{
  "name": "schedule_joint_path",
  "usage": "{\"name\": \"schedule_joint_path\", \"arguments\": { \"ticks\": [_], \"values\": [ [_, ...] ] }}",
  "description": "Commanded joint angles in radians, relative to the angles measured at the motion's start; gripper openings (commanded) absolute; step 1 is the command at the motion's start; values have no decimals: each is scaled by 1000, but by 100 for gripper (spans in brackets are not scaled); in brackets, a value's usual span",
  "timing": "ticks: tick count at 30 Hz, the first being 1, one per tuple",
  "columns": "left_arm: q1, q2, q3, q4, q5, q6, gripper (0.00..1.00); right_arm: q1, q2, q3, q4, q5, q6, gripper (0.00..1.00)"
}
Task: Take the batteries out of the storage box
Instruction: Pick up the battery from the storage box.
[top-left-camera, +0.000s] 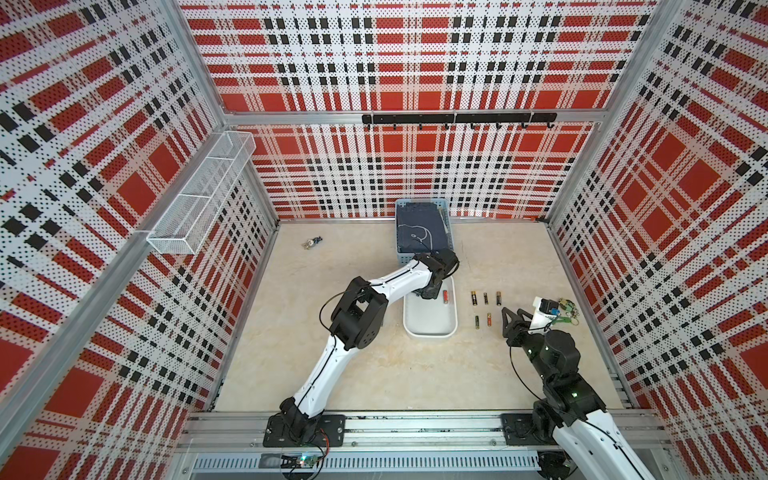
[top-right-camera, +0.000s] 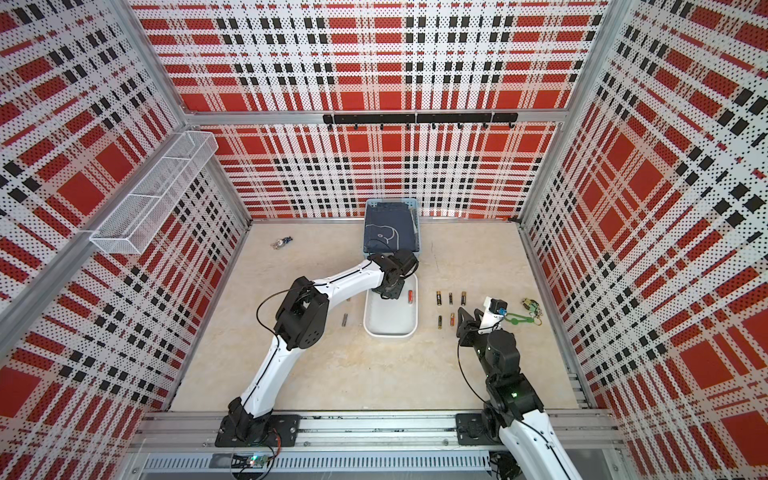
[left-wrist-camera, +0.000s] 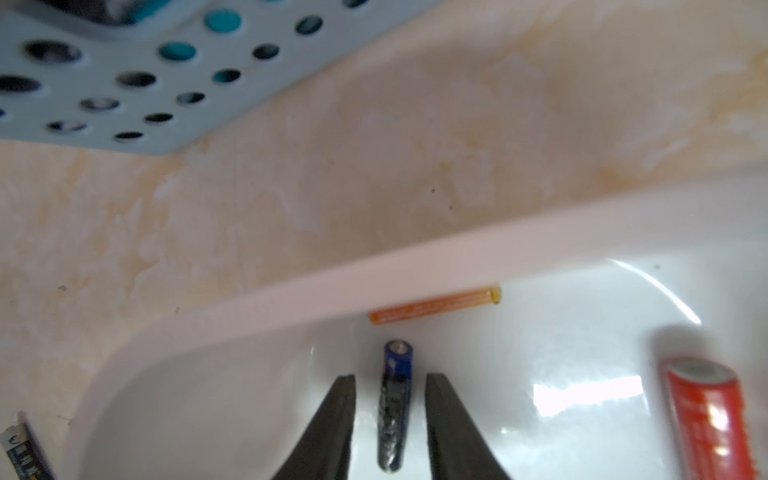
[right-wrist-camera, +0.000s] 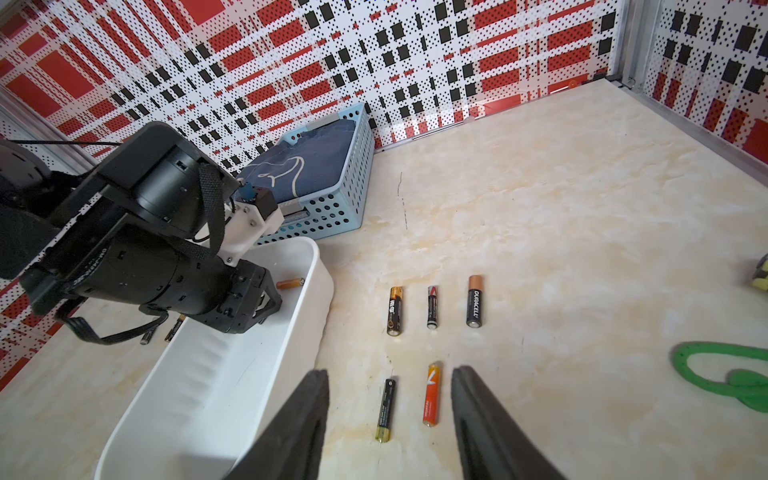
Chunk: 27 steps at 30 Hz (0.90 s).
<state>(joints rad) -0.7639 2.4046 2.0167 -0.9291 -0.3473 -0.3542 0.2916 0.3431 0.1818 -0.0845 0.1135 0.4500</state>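
Dark fingers (left-wrist-camera: 328, 428) of the left jaws, spread and empty, straddle a blue battery (left-wrist-camera: 395, 399) lying flat on the floor of the white box (left-wrist-camera: 374, 266). Its long axis runs parallel to the fingers, cap end pointing away from the wrist, with a clear gap on either side. Judged from this alignment, a squeeze across its short axis should suffice. An orange battery (left-wrist-camera: 436, 305) lies crosswise against the box wall beyond, and a red battery (left-wrist-camera: 706, 415) lies off to one side. Over the bench (right-wrist-camera: 582, 208) beside the box hang the right jaws, likewise spread and empty, above five batteries (right-wrist-camera: 432, 307) already out. For what remains in the box, the left arm is the nearer.
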Motion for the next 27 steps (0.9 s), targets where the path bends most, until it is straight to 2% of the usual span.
{"name": "schedule_joint_path", "arguments": {
  "ticks": [1, 8, 12, 19, 21, 27],
  "values": [
    [8, 43, 4, -6, 37, -9, 33, 6, -4, -7, 8, 13, 0, 55],
    [2, 59, -41, 3, 81, -9, 30, 6, -15, -10, 6, 12, -2, 55],
    [-7, 61, -52, 4, 86, -9, 24, 5, -15, -10, 8, 10, -3, 55],
    [-3, 59, -43, 7, 97, -9, 9, 6, -15, -10, 6, 17, -2, 55],
    [-2, 53, -44, 9, 103, -9, 0, 5, -15, -11, 5, 18, 0, 56],
    [3, 11, -37, 14, 103, -9, 0, 5, -13, -11, 6, 24, 2, 56]
  ]
}}
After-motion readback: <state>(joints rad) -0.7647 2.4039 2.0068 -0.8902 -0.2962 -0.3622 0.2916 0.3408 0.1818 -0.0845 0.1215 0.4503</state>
